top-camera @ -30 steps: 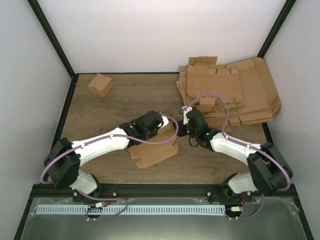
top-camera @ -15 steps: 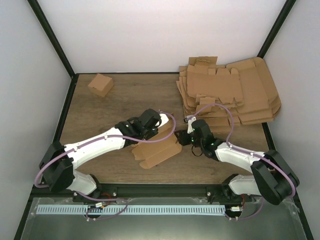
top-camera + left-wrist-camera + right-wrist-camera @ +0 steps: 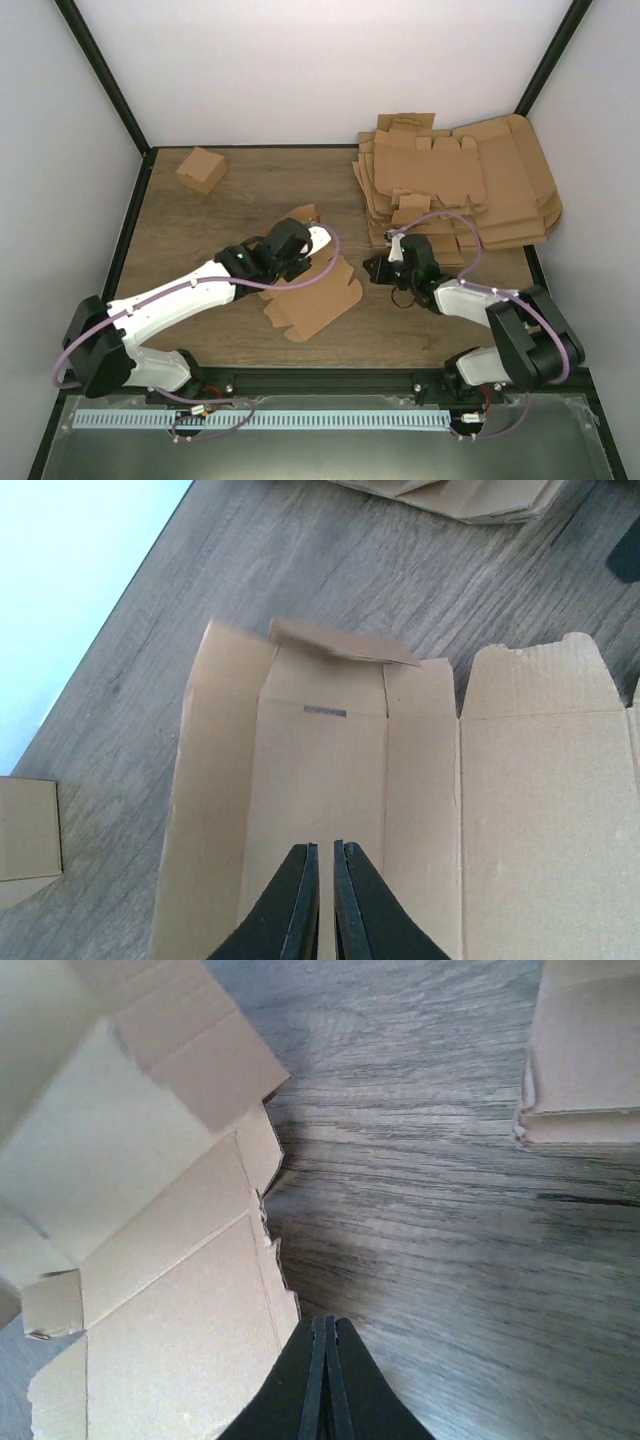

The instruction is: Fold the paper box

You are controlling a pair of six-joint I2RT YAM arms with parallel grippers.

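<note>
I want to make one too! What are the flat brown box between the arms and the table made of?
The paper box looks like thin brown cardboard, matte and unprinted: creased fold lines and rough cut edges show. The table looks like wood or a wood-print top, grey-brown with streaky grain; I cannot tell which.

Brown paper box (image 3: 318, 300), unfolded, nearly flat

We see a wood-grain table (image 3: 200, 225) w/ white walls (image 3: 330, 70) on 3 sides, black frame posts (image 3: 100, 75) at corners, even light.
</note>
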